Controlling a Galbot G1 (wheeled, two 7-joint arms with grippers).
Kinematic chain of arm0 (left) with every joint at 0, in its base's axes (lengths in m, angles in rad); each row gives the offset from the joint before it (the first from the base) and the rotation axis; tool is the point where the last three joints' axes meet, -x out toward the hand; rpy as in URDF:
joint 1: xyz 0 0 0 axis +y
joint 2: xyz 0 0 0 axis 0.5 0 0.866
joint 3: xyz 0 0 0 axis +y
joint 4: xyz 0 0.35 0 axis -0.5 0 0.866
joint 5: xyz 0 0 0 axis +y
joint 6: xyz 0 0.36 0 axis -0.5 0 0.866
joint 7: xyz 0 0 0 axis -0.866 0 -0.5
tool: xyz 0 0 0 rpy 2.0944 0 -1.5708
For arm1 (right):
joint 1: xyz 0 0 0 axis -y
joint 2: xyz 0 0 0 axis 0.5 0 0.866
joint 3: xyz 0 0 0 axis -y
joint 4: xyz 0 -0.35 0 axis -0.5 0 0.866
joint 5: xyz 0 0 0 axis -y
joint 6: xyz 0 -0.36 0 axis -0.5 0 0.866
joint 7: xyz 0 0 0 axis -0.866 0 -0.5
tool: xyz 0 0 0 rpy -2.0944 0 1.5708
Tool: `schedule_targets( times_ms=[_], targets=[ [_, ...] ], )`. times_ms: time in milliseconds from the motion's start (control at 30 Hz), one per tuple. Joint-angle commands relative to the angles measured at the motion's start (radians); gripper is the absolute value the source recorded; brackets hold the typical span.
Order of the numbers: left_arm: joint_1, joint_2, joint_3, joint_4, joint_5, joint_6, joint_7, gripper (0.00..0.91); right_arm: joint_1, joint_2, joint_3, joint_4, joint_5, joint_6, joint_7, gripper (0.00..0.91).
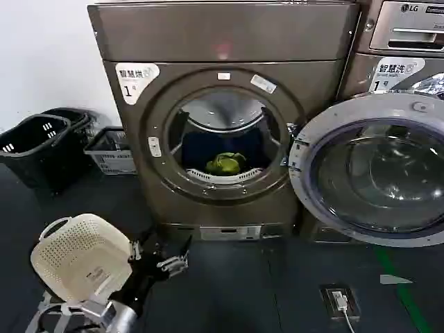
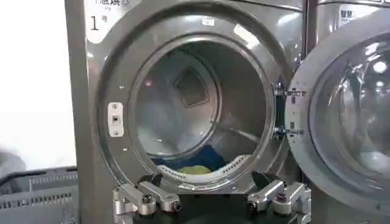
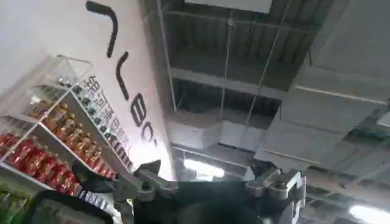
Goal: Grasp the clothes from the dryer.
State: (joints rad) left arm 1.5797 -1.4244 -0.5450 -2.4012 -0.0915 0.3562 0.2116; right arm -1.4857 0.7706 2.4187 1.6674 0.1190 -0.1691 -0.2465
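The dryer (image 1: 222,41) stands ahead with its round door (image 1: 374,170) swung open to the right. The clothes (image 1: 225,164), a small yellow-green bundle, lie at the bottom front of the drum, on something dark blue. My left gripper (image 1: 161,253) hovers low over the floor, in front of the porthole and to its left, open and empty. In the left wrist view that gripper (image 2: 205,178) faces the porthole, and the clothes (image 2: 195,170) peek just over the drum's lip. My right gripper (image 3: 204,173) points up at the ceiling, open with nothing in it.
A cream perforated basket (image 1: 80,257) sits by my left arm. Black baskets (image 1: 35,142) and a grey crate (image 1: 111,151) stand at the left wall. A second machine with an LG panel (image 1: 406,28) is on the right. A floor socket (image 1: 338,300) lies ahead to the right.
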Motion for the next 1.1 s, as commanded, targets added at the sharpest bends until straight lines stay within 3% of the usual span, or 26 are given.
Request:
schedule_targets(
  times_ms=[33,333,1100],
  targets=[
    [0.001,0.001,0.003,0.006,-0.003,-0.008,-0.005,0.907,0.003,0.003,-0.003,0.009,0.009,-0.004,-0.011,0.907],
    [0.009,0.001,0.001,-0.001,-0.003,-0.011,0.013,0.907,-0.012,-0.014,0.007,-0.01,0.114,0.02,-0.023,0.907],
    [0.018,0.021,0.034,-0.012,0.049,0.003,0.01,0.907,-0.043,-0.015,0.051,-0.025,0.069,0.02,-0.044,0.907]
  ],
)
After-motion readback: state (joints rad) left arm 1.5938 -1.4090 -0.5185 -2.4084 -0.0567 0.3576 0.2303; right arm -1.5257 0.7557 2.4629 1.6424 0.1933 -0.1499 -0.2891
